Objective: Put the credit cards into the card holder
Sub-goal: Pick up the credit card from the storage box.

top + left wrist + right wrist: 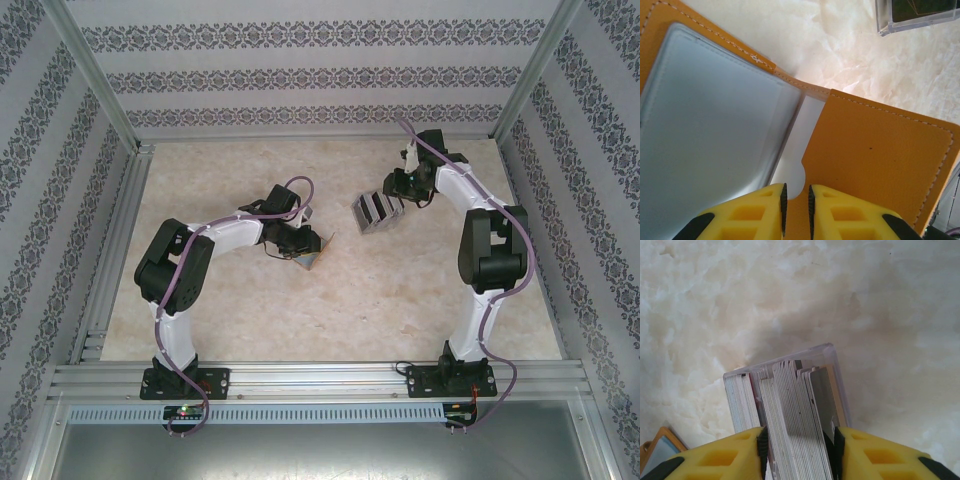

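The card holder (312, 252) is an orange folding wallet, lying open left of the table's middle. In the left wrist view its pale blue-grey pocket sits on the left and an orange flap (880, 150) on the right. My left gripper (796, 210) (297, 238) is shut on the card holder's near edge, pads almost together. The credit cards (795, 410) (375, 212) are a silver-grey stack standing on edge in a clear case. My right gripper (800, 455) (405, 190) is closing on a thick part of the stack. A few cards lie outside its left finger.
The clear case (915, 15) shows at the top right of the left wrist view, and the card holder's corner (660, 445) at the bottom left of the right wrist view. Aluminium rails (110, 250) and patterned walls fence the marble-look table (350, 320).
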{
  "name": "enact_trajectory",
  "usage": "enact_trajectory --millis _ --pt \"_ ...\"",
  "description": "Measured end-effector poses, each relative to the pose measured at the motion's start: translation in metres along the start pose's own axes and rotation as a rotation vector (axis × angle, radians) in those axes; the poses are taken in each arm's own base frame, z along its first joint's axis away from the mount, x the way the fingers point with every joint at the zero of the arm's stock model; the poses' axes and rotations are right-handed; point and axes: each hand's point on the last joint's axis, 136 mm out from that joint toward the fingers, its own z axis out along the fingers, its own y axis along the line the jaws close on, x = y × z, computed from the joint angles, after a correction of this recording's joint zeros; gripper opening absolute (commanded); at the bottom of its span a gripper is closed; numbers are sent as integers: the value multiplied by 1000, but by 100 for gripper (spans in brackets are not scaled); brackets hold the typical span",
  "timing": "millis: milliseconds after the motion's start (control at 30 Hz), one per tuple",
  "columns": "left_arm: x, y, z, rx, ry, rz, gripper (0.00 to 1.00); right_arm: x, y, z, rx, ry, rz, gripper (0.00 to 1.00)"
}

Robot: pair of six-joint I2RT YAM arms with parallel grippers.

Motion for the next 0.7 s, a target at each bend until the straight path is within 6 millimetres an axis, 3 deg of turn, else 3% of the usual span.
enact_trajectory --millis 267,700 --pt "0 0 0 0 0 0 22 2 -9 -1 7 1 18 18" --pt "0 0 0 0 0 0 22 -4 -14 -13 11 -27 24 11"
